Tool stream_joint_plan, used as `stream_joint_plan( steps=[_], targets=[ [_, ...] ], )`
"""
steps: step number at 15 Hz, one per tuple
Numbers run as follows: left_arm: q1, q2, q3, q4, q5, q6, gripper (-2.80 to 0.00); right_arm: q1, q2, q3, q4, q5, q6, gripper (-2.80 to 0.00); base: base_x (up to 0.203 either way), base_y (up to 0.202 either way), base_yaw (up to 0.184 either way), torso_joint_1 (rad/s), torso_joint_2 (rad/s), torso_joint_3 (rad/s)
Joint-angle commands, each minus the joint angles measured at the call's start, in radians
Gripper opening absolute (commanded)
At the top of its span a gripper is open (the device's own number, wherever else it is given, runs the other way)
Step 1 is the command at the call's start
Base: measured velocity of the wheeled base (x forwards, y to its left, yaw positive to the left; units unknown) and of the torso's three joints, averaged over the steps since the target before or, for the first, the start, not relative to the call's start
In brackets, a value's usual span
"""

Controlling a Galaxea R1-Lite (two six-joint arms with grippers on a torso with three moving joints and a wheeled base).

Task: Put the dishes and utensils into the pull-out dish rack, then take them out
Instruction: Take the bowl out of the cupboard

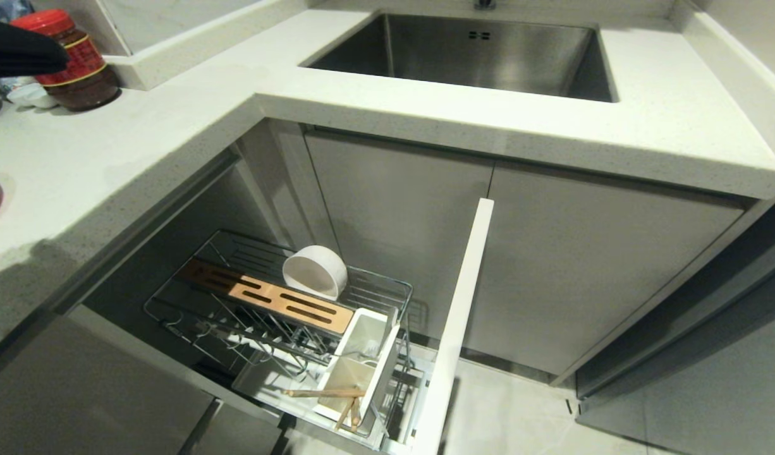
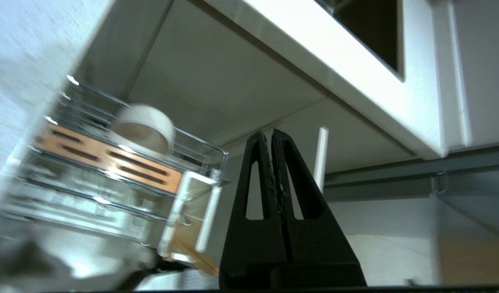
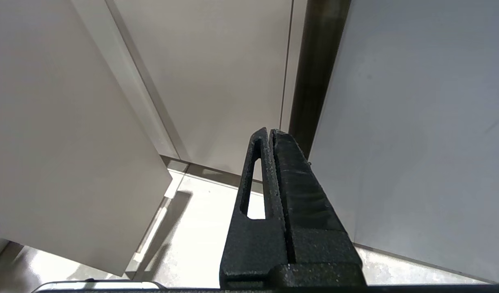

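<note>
We see the pull-out dish rack [image 1: 387, 297] drawn out below the counter [image 1: 172, 126]. In its wire basket, the off-white bowl [image 1: 315, 272] lies tipped on its side at the back edge, behind the wooden strip [image 1: 267, 296]. The chopsticks [image 1: 337, 398] sit in the front utensil cup [image 1: 349, 379]. Our left gripper [image 2: 271, 136] is clenched on nothing; our right gripper [image 3: 269, 134] is likewise clenched, facing the cabinet doors [image 3: 217, 81].
</note>
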Motion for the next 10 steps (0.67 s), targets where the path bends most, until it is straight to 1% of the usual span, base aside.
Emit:
stream_joint_plan(
  steps=[1, 3, 4, 8, 9, 10],
  targets=[
    [-0.011, 0.083, 0.022, -0.008, 0.033, -0.160, -2.80, 0.000, 0.001, 0.026, -0.001, 0.000, 0.000, -2.80, 0.000, 0.000, 0.000, 0.000, 0.00, 0.000],
    [-0.012, 0.161, 0.035, -0.007, 0.081, -0.225, -2.80, 0.000, 0.001, 0.026, -0.001, -0.001, 0.000, -2.80, 0.000, 0.000, 0.000, 0.000, 0.00, 0.000],
    [-0.010, 0.204, 0.058, -0.008, 0.094, -0.262, -2.80, 0.000, 0.001, 0.026, -0.001, 0.000, 0.000, -2.80, 0.000, 0.000, 0.000, 0.000, 0.00, 0.000],
    [-0.004, 0.389, 0.115, -0.012, 0.110, -0.365, -2.80, 0.000, 0.001, 0.026, -0.001, 0.000, 0.000, -2.80, 0.000, 0.000, 0.000, 0.000, 0.00, 0.000],
    [0.006, 0.425, 0.135, -0.024, 0.110, -0.378, -2.80, 0.000, 0.001, 0.026, -0.001, 0.000, 0.000, -2.80, 0.000, 0.000, 0.000, 0.000, 0.00, 0.000],
    [0.026, 0.453, 0.167, -0.070, 0.110, -0.383, -2.80, 0.000, 0.001, 0.026, -0.001, 0.000, 0.000, -2.80, 0.000, 0.000, 0.000, 0.000, 0.00, 0.000]
  ],
)
